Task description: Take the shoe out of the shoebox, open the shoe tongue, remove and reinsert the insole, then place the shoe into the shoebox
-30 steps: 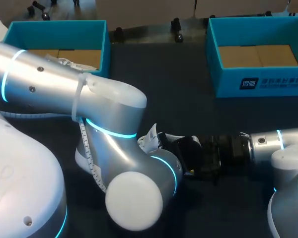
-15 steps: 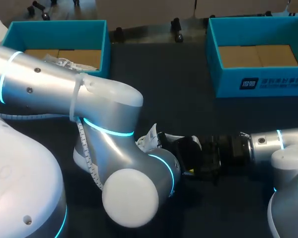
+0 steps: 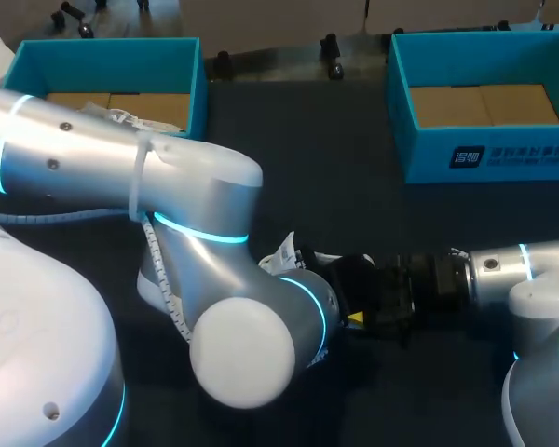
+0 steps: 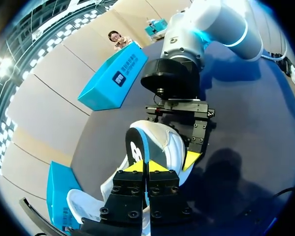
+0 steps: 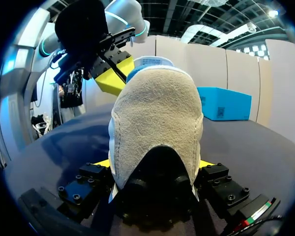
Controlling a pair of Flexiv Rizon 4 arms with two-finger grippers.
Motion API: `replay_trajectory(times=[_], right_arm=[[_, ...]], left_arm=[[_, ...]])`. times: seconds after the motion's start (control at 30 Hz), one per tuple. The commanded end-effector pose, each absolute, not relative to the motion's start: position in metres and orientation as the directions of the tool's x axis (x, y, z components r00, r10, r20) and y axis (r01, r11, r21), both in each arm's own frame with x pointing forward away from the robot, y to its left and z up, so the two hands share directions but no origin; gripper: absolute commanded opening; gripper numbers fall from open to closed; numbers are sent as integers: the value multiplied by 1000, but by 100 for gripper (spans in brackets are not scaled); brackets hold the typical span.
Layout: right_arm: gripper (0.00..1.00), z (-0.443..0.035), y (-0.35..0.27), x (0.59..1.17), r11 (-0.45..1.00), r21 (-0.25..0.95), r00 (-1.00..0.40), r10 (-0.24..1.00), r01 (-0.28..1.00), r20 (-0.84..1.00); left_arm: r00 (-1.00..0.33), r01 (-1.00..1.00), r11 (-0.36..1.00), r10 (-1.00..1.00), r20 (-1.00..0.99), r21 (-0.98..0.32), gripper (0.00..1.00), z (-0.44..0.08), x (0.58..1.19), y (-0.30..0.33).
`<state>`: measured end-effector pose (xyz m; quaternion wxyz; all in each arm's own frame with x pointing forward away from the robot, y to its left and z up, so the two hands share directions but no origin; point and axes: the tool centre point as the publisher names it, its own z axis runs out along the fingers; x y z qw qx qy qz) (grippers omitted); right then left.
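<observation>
The white shoe [image 4: 160, 140], with a beige suede heel [image 5: 157, 113] and a blue inside, stands on the dark table between the two arms. My right gripper [image 5: 155, 164] is shut on its heel, one finger on each side. My left gripper [image 4: 147, 167] sits at the shoe's opening with its yellow tips pressed together; whether they pinch anything I cannot tell. In the head view my left arm hides most of the shoe [image 3: 284, 256]; my right gripper [image 3: 340, 293] comes in from the right.
A teal shoebox [image 3: 102, 56] stands at the back left with white paper inside. A second teal shoebox [image 3: 484, 154] stands at the back right. Bare dark table lies between the boxes.
My left gripper's fingers have closed together at the shoe's opening. The left arm has shifted slightly leftward. The right arm and the shoe have stayed put.
</observation>
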<state>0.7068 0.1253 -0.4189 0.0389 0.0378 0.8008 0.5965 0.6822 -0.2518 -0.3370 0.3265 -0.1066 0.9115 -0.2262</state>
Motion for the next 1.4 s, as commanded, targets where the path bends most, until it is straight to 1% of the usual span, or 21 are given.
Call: replay_trajectory(times=[0.03, 0.07, 0.1, 0.27, 0.4, 0.53, 0.67, 0.97, 1.13, 1.4], right_arm=[[0, -417, 126, 706, 290, 957, -994, 107, 15, -17], [0, -417, 126, 706, 290, 957, -994, 107, 15, -17], [0, -417, 126, 706, 290, 957, -994, 107, 15, -17], [0, -417, 126, 706, 290, 957, -994, 107, 15, -17], [0, -417, 126, 706, 290, 957, -994, 107, 15, -17], [0, -417, 126, 706, 290, 957, -994, 107, 15, -17], [0, -417, 126, 706, 290, 957, -994, 107, 15, -17], [0, -417, 126, 706, 290, 957, -994, 107, 15, -17], [0, -417, 126, 706, 290, 957, -994, 107, 15, -17], [0, -417, 126, 706, 290, 957, -994, 107, 15, -17]], left_arm=[[-770, -41, 874, -337, -542, -485, 18, -332, 682, -247], [-770, -40, 874, -336, -542, -484, 24, -332, 682, -247], [-771, -40, 874, -335, -542, -484, 27, -332, 682, -247], [-786, -35, 874, -323, -527, -484, 26, -330, 679, -242], [-792, -17, 875, -307, -528, -483, 27, -328, 676, -240], [-806, -8, 876, -291, -516, -482, 25, -326, 675, -237], [-808, -2, 874, -288, -513, -487, 26, -322, 674, -235], [-805, -5, 872, -294, -516, -489, 23, -320, 677, -236], [-805, -2, 872, -291, -517, -489, 22, -320, 676, -236], [-811, 8, 876, -276, -515, -482, 24, -322, 670, -237]])
